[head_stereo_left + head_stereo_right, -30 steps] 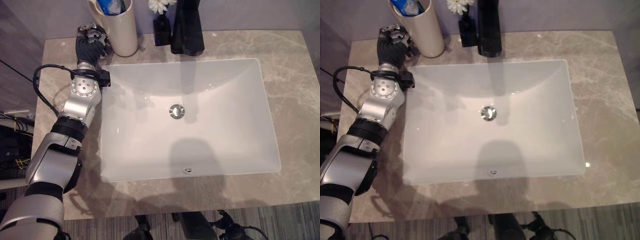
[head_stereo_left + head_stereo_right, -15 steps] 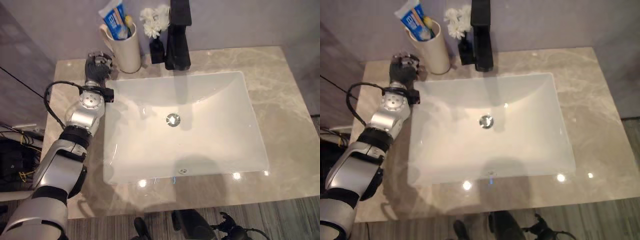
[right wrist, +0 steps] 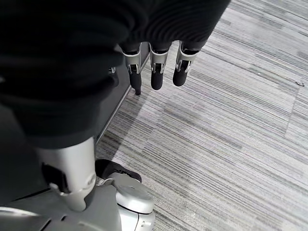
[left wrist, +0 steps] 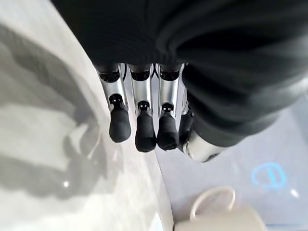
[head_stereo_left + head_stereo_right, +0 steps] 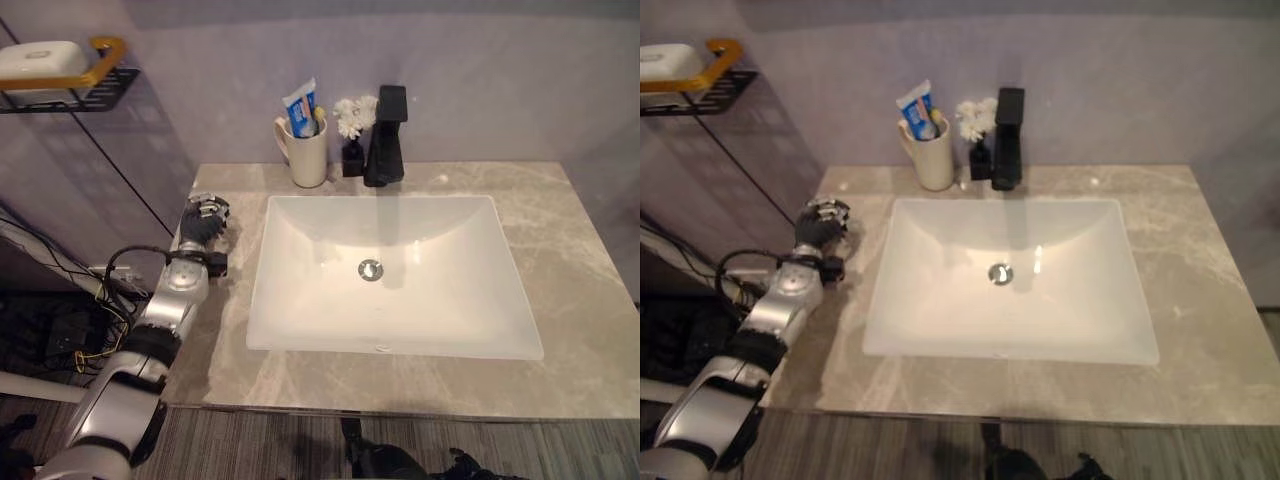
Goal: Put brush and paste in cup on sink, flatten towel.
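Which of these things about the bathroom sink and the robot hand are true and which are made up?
1. The toothpaste is standing in the cup. True.
2. The cup sits inside the sink basin. False: it stands on the counter behind the basin, next to the black faucet.
3. The left robot hand is holding the cup. False: it holds nothing, over the counter to the left of the basin, apart from the cup.
4. A small vase of white flowers stands between the cup and the faucet. True.
5. The right robot hand hangs over a striped floor. True.
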Robot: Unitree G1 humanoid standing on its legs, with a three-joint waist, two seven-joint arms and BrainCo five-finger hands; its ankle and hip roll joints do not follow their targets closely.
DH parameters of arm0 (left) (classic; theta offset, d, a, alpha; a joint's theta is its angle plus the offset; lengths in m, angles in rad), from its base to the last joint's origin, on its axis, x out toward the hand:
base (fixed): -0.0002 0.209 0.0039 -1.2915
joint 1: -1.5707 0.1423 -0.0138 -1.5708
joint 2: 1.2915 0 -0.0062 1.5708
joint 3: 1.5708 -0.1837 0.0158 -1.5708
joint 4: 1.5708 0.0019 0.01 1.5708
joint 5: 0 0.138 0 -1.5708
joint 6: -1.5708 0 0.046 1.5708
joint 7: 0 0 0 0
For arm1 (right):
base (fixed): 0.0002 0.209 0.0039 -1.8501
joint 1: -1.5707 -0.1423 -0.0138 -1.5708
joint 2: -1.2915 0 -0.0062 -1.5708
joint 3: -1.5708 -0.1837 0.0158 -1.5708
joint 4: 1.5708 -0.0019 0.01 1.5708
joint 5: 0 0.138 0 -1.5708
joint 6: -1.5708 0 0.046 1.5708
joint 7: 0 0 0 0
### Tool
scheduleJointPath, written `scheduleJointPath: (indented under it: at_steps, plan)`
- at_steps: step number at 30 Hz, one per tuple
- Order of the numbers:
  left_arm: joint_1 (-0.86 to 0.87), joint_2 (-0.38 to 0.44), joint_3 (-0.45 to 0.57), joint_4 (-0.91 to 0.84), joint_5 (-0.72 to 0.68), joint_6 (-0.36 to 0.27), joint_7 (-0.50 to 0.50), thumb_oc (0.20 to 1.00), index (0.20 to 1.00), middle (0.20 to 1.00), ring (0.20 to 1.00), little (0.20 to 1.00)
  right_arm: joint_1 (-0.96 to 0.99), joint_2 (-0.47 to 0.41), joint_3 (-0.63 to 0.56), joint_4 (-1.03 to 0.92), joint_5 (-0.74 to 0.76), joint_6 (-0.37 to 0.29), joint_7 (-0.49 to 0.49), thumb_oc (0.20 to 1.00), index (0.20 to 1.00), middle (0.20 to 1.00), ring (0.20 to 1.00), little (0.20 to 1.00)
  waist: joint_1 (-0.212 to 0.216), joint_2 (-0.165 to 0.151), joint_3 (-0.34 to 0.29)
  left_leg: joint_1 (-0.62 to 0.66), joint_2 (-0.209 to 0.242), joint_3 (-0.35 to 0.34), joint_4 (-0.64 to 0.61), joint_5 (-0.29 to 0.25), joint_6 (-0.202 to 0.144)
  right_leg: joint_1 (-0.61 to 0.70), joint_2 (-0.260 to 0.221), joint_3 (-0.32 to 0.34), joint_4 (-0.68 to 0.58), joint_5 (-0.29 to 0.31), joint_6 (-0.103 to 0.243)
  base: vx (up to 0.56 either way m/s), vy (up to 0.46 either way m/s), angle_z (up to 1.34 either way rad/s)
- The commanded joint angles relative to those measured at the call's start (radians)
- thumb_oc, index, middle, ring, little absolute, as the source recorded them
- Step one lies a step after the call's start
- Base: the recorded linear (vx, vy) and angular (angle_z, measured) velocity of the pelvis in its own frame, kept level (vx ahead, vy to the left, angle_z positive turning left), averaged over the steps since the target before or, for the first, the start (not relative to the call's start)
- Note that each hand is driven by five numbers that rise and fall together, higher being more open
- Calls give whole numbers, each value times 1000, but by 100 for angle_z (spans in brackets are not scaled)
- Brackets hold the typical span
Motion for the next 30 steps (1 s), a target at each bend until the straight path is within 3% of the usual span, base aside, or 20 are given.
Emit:
scheduleJointPath:
  at_steps: [1, 10, 18, 19, 20, 21, 22, 23, 24, 26, 30]
  plan:
    - [-3, 42, 61, -30, -4, -47, -37, 200, 200, 200, 200, 200, 7, 0, -26, 41, -29, 11, 19, 1000, 1000, 1000, 1000, 1000, -18, -17, -11, 44, -36, -36, 7, 58, 2, 106, -55, -42, 4, -88, 111, -24, 31, 9]
    - [273, 35, 140, -296, -53, -48, -149, 200, 200, 200, 200, 200, -6, 5, -59, 37, -32, 18, 46, 1000, 1000, 1000, 1000, 1000, 16, -39, -28, 54, -67, -47, 7, 23, 30, 126, -85, -35, 0, -59, 131, -62, 65, 5]
    - [480, 24, 256, -529, 32, -77, -175, 200, 200, 200, 200, 200, -5, 14, -101, 48, -22, 10, 55, 1000, 1000, 1000, 1000, 1000, 47, -55, -26, 84, -94, -63, 7, 3, 58, 154, -105, -38, 13, -50, 143, -68, 63, 0]
    - [553, 58, 309, -585, 104, -88, -178, 200, 200, 200, 200, 200, -1, 12, -121, 49, -21, 6, 57, 1000, 1000, 1000, 1000, 1000, 64, -60, -21, 90, -106, -74, 13, -4, 67, 159, -114, -42, 20, -44, 148, -121, 116, 7]
    - [601, 77, 344, -613, 148, -100, -174, 401, 401, 401, 401, 401, 1, 10, -131, 46, -19, 3, 57, 1000, 1000, 1000, 1000, 1000, 72, -62, -17, 92, -113, -80, 19, -8, 73, 158, -124, -43, 27, -37, 152, -165, 144, 7]
    - [625, 78, 360, -623, 148, -102, -177, 454, 454, 454, 454, 454, 1, 9, -134, 44, -17, 2, 57, 1000, 1000, 1000, 1000, 1000, 74, -65, -15, 92, -117, -83, 22, -11, 78, 157, -128, -43, 31, -33, 155, -141, 119, 11]
    - [665, 90, 383, -644, 162, -103, -185, 875, 875, 875, 875, 875, 4, 7, -141, 40, -16, 0, 58, 1000, 1000, 1000, 1000, 1000, 80, -66, -11, 92, -125, -87, 26, -15, 85, 153, -136, -42, 39, -25, 160, -85, 64, 10]
    - [665, 90, 383, -644, 162, -103, -185, 875, 875, 875, 875, 875, 4, 7, -141, 40, -16, 0, 58, 1000, 1000, 1000, 1000, 1000, 80, -66, -11, 92, -125, -87, 26, -15, 85, 153, -136, -42, 39, -25, 160, -179, 142, 15]
    - [718, 118, 404, -645, 168, -84, -212, 1000, 1000, 1000, 1000, 1000, 8, -2, -152, 29, -13, -1, 61, 1000, 1000, 1000, 1000, 1000, 82, -68, 0, 91, -143, -95, 29, -15, 98, 138, -157, -37, 50, 3, 175, -209, 167, 11]
    - [784, 176, 426, -664, 204, -79, -260, 1000, 1000, 1000, 1000, 1000, 12, -7, -169, 22, -16, 3, 75, 1000, 1000, 1000, 1000, 1000, 82, -72, 14, 94, -169, -102, 28, -12, 114, 119, -180, -25, 60, 51, 195, -255, 207, 9]
    - [833, 143, 421, -638, 143, -75, -280, 1000, 1000, 1000, 1000, 1000, 10, 2, -175, 13, -18, 6, 83, 1000, 1000, 1000, 1000, 1000, 84, -94, 38, 93, -198, -105, 12, 1, 132, 85, -212, -6, 67, 118, 219, -203, 135, 4]
